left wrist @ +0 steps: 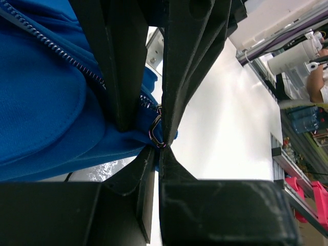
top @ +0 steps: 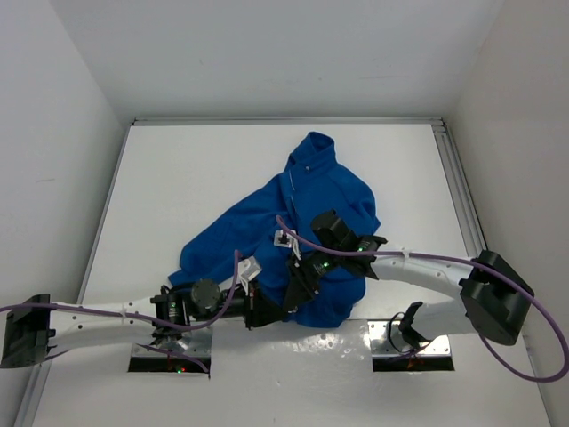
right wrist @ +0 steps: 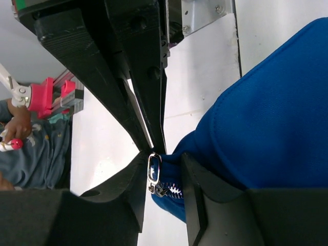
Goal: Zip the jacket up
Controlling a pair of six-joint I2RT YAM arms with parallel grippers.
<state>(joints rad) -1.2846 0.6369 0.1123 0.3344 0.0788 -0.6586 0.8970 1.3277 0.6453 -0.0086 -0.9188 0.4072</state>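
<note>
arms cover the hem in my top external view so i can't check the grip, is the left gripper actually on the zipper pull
observer: Yes. In the left wrist view the left gripper is shut, its tips meeting on the end of the silver zipper pull.
operator: and the right one
observer: The right gripper has a finger on each side of the jacket hem, still closing on the blue fabric between them, right beside the pull.
operator: where's the slider on the track
observer: At the bottom. The slider sits at the hem's corner. I cannot tell whether both zipper halves are seated in it.
</note>
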